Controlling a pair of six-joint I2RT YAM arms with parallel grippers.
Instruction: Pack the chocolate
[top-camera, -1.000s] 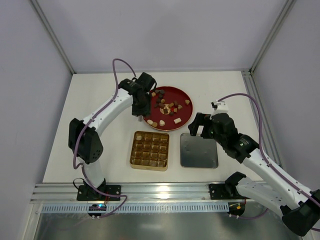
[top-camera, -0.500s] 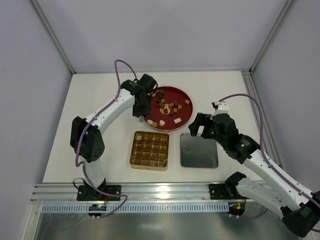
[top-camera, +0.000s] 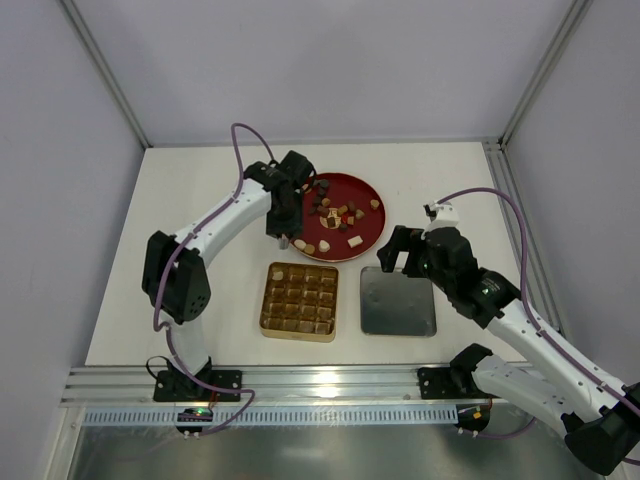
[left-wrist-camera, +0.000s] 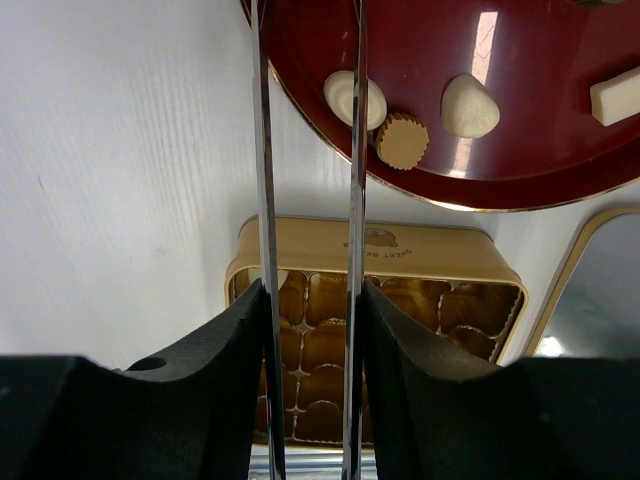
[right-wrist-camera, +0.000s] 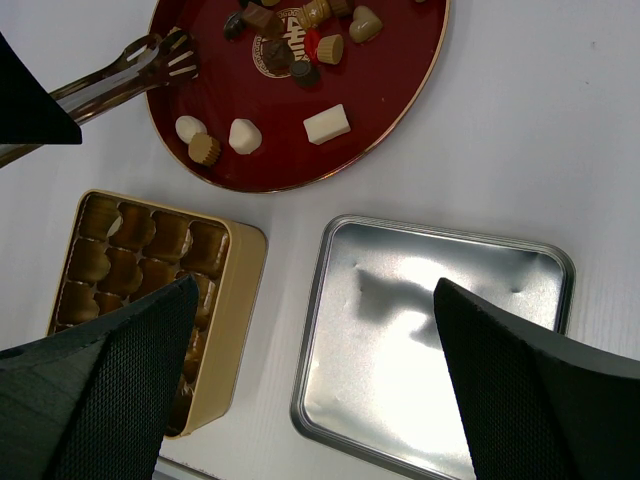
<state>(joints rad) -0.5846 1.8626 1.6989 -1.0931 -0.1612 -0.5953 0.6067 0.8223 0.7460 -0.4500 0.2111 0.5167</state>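
Note:
The chocolate (top-camera: 335, 212) lies as several brown, tan and cream pieces on a round red plate (top-camera: 362, 190). My left gripper (top-camera: 282, 222) is shut on metal tongs (left-wrist-camera: 355, 150), and their tips (right-wrist-camera: 165, 55) hang over the plate's left rim. A cream piece (left-wrist-camera: 345, 98), a tan cup (left-wrist-camera: 402, 141) and another cream piece (left-wrist-camera: 469, 106) lie just right of the tong blades. The gold gridded box (top-camera: 265, 300) sits in front of the plate. My right gripper (top-camera: 402, 255) is open and empty, hovering over the silver lid's left part (right-wrist-camera: 440, 330).
The silver lid (top-camera: 398, 302) lies flat to the right of the gold box (right-wrist-camera: 240, 290). Purple cables loop off both arms. Grey walls and metal rails enclose the white table on all sides.
My left arm has shifted slightly, carrying the tongs a little closer to the plate's left rim. The right arm has not moved.

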